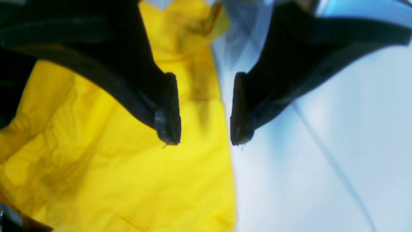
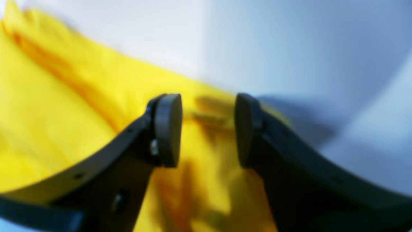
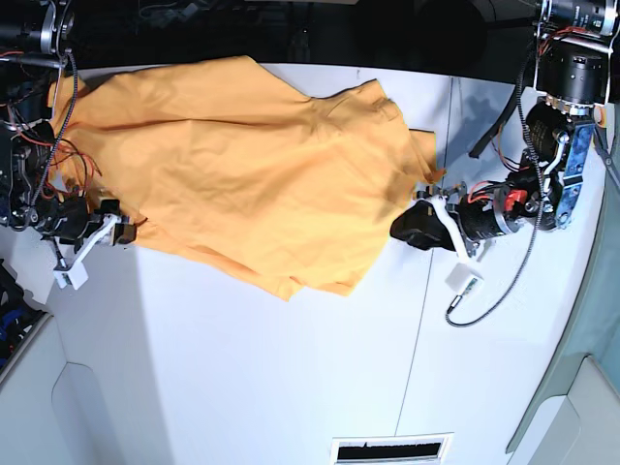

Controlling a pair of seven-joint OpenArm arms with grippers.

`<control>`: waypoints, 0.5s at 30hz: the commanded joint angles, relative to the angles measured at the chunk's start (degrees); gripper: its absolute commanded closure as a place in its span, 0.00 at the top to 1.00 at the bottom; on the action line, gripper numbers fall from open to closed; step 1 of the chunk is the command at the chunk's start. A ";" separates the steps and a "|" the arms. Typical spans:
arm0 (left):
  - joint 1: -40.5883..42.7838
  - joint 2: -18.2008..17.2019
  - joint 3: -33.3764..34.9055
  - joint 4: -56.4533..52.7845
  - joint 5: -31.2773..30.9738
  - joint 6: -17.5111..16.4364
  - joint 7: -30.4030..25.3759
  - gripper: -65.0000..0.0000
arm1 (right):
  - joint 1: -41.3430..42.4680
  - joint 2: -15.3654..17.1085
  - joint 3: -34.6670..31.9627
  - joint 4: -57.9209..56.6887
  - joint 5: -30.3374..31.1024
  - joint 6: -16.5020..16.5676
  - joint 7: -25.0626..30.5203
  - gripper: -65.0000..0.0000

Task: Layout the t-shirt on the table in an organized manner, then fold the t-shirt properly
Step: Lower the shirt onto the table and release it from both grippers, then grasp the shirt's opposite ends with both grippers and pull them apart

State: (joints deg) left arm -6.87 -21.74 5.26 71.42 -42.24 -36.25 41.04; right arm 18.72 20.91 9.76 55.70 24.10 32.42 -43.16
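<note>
We are looking down at a wide white table (image 3: 291, 368) with a large orange t-shirt (image 3: 232, 165) lying across its far half, spread out but not yet squared up. The shirt is running lengthwise from the table's left edge toward the right, its long axis tilted a little toward the near right. We cannot tell for certain which end is the collar. The near hem is sagging into a loose point, and folds are rumpling the far right corner, so in our judgement we are at the laying-out stage, with no folding begun.

We are holding one arm at each end of the cloth, which suits pulling it flat from both sides. Our left gripper (image 1: 204, 109), on the right of the overhead view, is hovering at the shirt's right edge with its jaws parted and nothing between them; one pad is sitting over the fabric and the other over bare table, straddling the hem. Our right gripper (image 2: 207, 129) is sitting at the shirt's left edge, jaws also apart with a clear gap, cloth showing behind and beneath them but not pinched. We judge that both are placed to take an edge and draw the shirt taut
</note>
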 commanded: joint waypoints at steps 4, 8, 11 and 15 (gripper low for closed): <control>-1.36 1.97 2.36 -1.09 0.13 -1.07 -1.25 0.44 | 1.42 0.81 -5.11 0.44 2.08 0.39 -0.74 0.37; -1.38 2.99 6.23 -1.09 3.48 -1.22 -4.57 0.26 | 1.46 0.79 -7.54 0.74 2.05 0.35 -0.33 0.01; -1.40 2.95 8.09 -1.09 9.49 -0.87 -6.80 0.00 | 1.84 0.87 -7.52 0.76 1.79 0.35 0.26 0.00; -1.51 1.18 8.13 -1.09 11.37 -0.79 -6.69 0.00 | 4.37 1.31 -6.95 0.98 1.77 0.35 0.33 0.00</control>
State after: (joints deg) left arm -7.22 -19.86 13.72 69.47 -30.22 -36.86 35.14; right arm 21.08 21.12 2.28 55.75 25.04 32.53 -44.07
